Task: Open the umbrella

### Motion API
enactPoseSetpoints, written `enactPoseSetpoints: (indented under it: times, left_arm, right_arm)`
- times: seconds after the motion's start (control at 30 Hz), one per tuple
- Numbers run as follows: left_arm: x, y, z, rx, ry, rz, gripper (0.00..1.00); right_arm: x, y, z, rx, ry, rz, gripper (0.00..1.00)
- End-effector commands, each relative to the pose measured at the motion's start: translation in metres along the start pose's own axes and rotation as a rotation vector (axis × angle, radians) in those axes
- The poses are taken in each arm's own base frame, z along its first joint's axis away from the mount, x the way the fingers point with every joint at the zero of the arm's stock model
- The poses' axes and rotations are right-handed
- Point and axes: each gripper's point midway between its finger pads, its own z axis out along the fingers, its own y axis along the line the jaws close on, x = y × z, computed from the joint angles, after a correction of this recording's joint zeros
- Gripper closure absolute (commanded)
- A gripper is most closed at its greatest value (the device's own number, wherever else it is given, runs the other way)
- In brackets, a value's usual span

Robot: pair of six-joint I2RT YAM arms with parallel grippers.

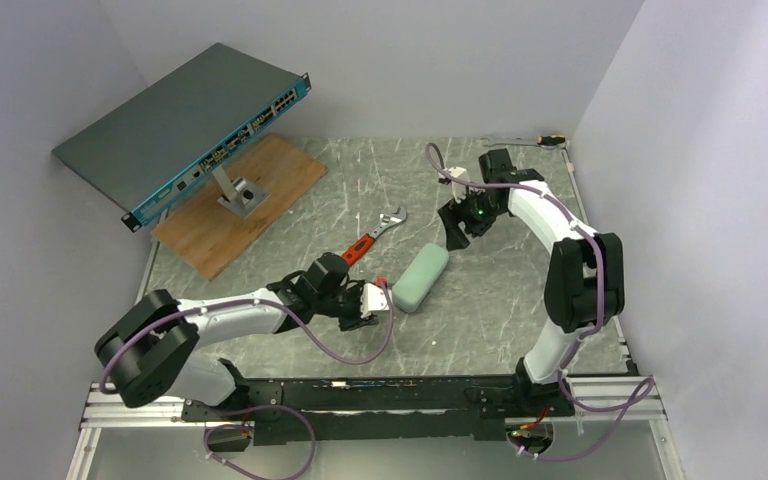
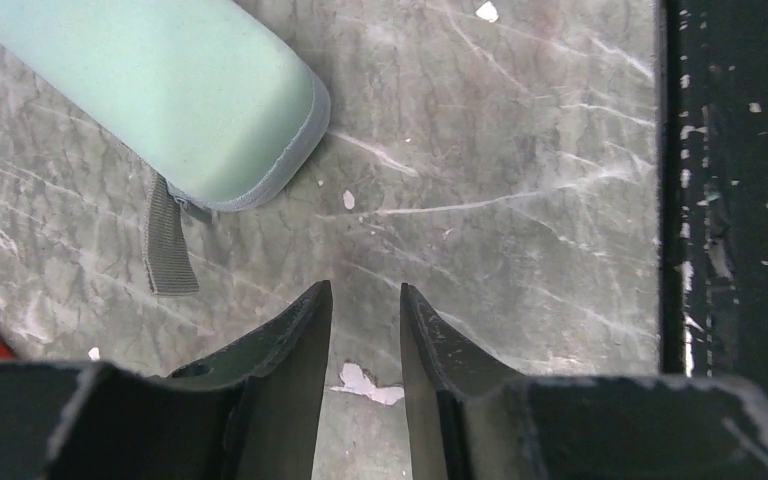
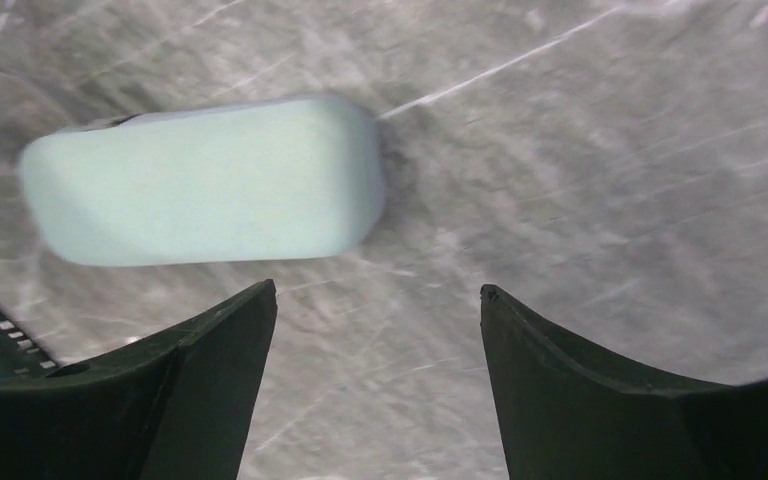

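One desk carries one network switch, one wooden board, one mint-green case and one wrench. The left end effector stands narrow and the right end effector wide, both empty. The umbrella cannot be made out in any view.

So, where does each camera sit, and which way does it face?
Top external: above, behind the bases, facing down at the table; left arm and right arm show.
Left wrist: on the left arm, facing down beside the mint-green case; left end effector shows.
Right wrist: on the right arm, facing down at that case; right end effector shows.
All share the case.
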Motion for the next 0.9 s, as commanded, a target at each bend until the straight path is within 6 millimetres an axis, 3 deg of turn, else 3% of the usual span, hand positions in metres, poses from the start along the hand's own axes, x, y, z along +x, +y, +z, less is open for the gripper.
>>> enactPoseSetpoints:
  times: [0.0, 0.17, 0.3, 0.43, 0.63, 0.87]
  left_arm:
    - [-0.015, 0.016, 0.012, -0.038, -0.054, 0.042, 0.64]
    - [-0.011, 0.025, 0.024, -0.032, -0.033, 0.084, 0.66]
    - [-0.006, 0.031, 0.025, -0.041, -0.021, 0.081, 0.67]
    - [0.000, 0.035, 0.026, -0.057, -0.013, 0.071, 0.66]
    - [0.001, 0.041, 0.030, -0.053, -0.017, 0.060, 0.68]
    - [-0.006, 0.055, 0.038, -0.059, -0.032, 0.065, 0.70]
  right_arm:
    - [0.013, 0.044, -0.002, -0.133, 0.084, 0.256, 0.24]
    - [0.024, 0.070, 0.008, -0.270, 0.145, 0.399, 0.25]
    - [0.016, 0.079, 0.016, -0.331, 0.135, 0.525, 0.22]
    - [0.014, 0.075, 0.033, -0.339, 0.126, 0.578, 0.22]
    - [0.016, 0.047, 0.060, -0.296, 0.160, 0.553, 0.36]
    - [0.016, 0.033, 0.072, -0.284, 0.180, 0.531, 0.45]
